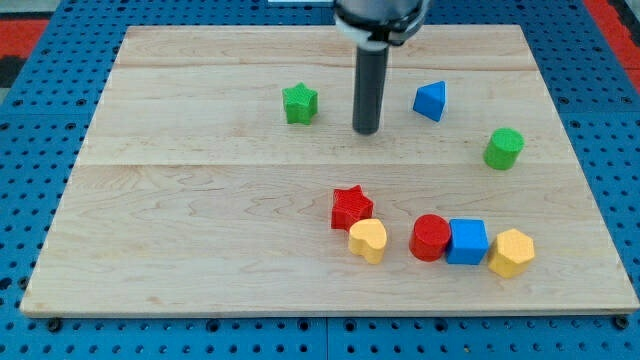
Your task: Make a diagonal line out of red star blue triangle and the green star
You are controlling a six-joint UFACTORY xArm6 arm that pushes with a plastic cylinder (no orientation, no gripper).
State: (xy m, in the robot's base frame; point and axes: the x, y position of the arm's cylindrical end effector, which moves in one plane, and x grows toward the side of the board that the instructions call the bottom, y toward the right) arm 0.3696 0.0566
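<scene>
Pictured on the wooden counter (200, 200), from the view's left: green star (299, 103) in the upper middle, standing alone; just to its right, my tip (367, 130), moving over bare wood between that star and the blue triangle (430, 100), touching neither. Lower down, near the view's bottom, red star (351, 207), with a yellow heart-shaped block (369, 240) pressed against its lower right corner. Further right along the bottom: red cylinder (430, 238), blue cube (467, 241) and yellow hexagonal block (511, 252), packed side by side in a short row. Off to the right and above that row, a green cylinder (503, 148), well apart from the rest. No jaws on this tool, only a straight dark rod, so nothing spread, pressed together or pinched; simply upright and moving, hanging from the arm's dark housing at the view's top. Judged from the layout: line not yet formed, with green star and blue triangle almost level across the top and red star below and between them, closer to a shallow V than a diagonal. Likely step in hand: lining up for a push on one of the two upper blocks. Next move probably calls for swinging behind the blue triangle or the green star and sliding it down or up to fall in line with the red star, without nudging the yellow heart-shaped block alongside.
</scene>
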